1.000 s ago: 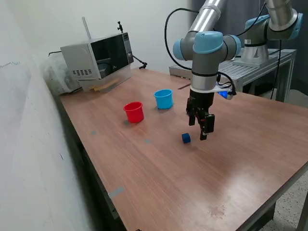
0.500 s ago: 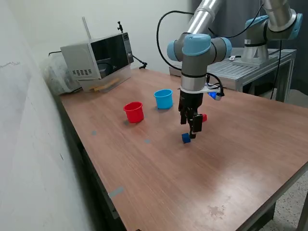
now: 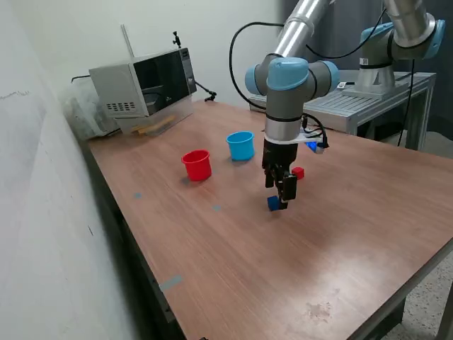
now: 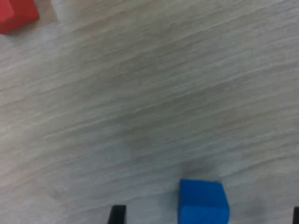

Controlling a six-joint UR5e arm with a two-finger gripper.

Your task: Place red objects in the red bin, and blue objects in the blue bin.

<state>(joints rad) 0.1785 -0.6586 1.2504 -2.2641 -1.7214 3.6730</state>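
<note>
A small dark blue cube (image 3: pixel 273 203) lies on the wooden table (image 3: pixel 233 269), right under my gripper (image 3: pixel 281 195). The gripper is open and hangs low over the cube. In the wrist view the blue cube (image 4: pixel 203 201) lies between the two dark fingertips (image 4: pixel 117 213), which stand wide apart. One red cube (image 3: pixel 298 173) lies just behind the gripper and also shows in the wrist view (image 4: pixel 16 13). The red cup (image 3: pixel 197 165) and the light blue cup (image 3: pixel 241 145) stand upright toward the exterior view's left. No other cubes show.
A microwave (image 3: pixel 145 85) stands at the table's far corner on the exterior view's left. A second robot arm (image 3: pixel 396 42) on a metal stand is beyond the table at the back right. The table's edges run along the left and front.
The gripper has moved toward the exterior view's left and lowered over the blue cube. The red cube behind it has come into view. The cups and cubes have not moved.
</note>
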